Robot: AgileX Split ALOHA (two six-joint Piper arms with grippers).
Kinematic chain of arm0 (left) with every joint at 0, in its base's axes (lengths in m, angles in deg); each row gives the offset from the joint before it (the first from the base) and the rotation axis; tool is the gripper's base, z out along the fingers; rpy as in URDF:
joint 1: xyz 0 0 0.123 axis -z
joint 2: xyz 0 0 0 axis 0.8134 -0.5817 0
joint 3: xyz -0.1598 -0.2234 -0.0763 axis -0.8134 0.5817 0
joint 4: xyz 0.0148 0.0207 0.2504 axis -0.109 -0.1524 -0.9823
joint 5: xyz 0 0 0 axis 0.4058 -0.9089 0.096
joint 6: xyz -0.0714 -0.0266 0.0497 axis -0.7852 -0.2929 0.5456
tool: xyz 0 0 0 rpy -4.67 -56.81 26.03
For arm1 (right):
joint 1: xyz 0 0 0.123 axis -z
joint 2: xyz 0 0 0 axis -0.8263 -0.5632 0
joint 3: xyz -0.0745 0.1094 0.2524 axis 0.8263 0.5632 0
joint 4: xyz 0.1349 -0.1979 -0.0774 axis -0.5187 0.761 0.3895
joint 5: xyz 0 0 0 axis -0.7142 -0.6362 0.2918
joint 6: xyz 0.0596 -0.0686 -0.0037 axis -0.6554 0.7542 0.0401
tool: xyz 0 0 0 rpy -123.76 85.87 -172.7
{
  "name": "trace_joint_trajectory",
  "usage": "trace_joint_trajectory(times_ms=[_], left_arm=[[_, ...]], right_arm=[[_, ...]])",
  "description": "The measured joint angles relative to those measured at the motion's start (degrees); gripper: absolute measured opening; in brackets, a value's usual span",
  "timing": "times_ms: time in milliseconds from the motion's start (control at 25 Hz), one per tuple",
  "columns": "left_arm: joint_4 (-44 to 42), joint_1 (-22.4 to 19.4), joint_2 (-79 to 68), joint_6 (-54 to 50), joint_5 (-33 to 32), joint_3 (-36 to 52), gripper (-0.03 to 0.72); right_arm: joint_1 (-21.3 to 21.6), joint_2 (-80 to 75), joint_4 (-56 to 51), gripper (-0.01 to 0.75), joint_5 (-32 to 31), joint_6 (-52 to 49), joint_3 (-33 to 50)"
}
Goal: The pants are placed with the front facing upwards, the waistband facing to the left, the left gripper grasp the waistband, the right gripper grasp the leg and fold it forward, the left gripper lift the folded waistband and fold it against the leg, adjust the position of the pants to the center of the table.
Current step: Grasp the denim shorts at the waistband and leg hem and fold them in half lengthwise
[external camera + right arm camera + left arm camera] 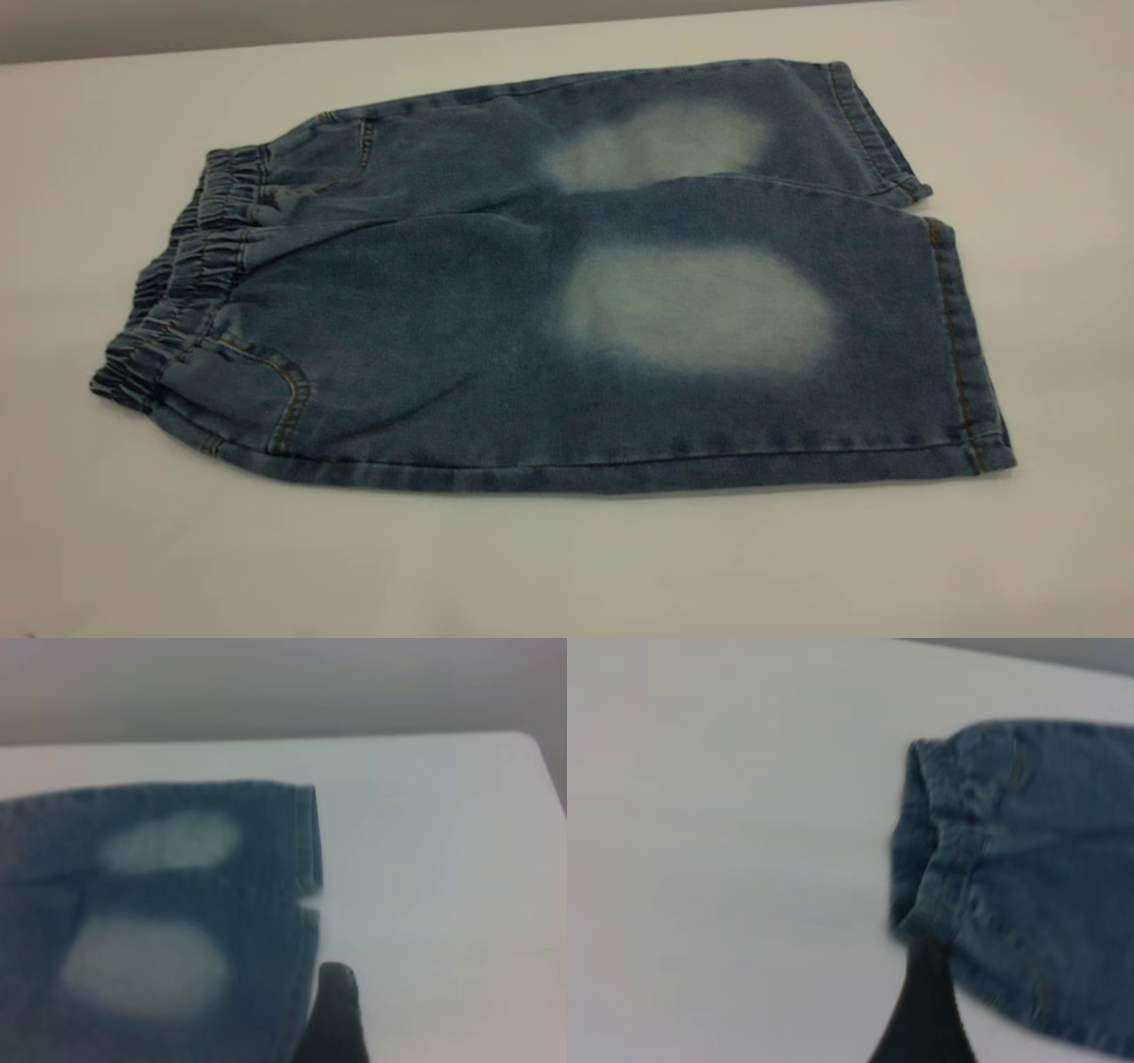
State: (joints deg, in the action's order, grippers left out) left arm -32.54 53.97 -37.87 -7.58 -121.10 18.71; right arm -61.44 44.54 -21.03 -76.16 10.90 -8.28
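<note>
The blue denim pants (549, 292) lie flat and front-up on the white table (567, 567), with the ruched waistband (190, 266) at the left and the leg hems (961, 354) at the right. Neither gripper appears in the exterior view. In the left wrist view my left gripper (1001, 1019) hovers at the waistband (939, 842); one black finger (921, 1010) shows at its corner, with nothing clamped. In the right wrist view my right gripper (399, 1010) is beside the leg hem (306, 850); one black finger (335, 1019) shows over bare table, holding nothing.
The table's far edge (443, 35) runs close behind the pants. Its right corner (532, 740) shows in the right wrist view. Bare tabletop surrounds the pants on all sides, widest in front of them.
</note>
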Motion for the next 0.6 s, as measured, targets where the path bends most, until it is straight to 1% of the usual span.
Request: trace_joint_trajectory(times_ms=[160,240,400,480,600], left_arm=[[1.19,0.00,-10.88,-2.31,7.71,-2.87,0.509],[1.72,0.00,-16.99,-2.85,10.49,-4.62,0.509],[3.87,0.00,-28.28,-2.86,13.80,-5.96,0.509],[6.10,0.00,-33.46,-2.81,15.86,-5.62,0.509],[6.88,0.00,-40.77,-1.18,20.06,-5.62,0.509]], right_arm=[[0.00,-9.11,-0.62,0.532,3.00,0.05,-4.56],[0.00,-14.68,-0.67,0.532,5.18,0.05,-6.28],[0.00,-25.24,-3.11,0.532,10.60,0.05,-6.74],[0.00,-29.91,-6.48,0.532,12.92,0.25,-6.74],[0.00,-36.46,-11.00,0.532,14.01,3.09,-6.74]])
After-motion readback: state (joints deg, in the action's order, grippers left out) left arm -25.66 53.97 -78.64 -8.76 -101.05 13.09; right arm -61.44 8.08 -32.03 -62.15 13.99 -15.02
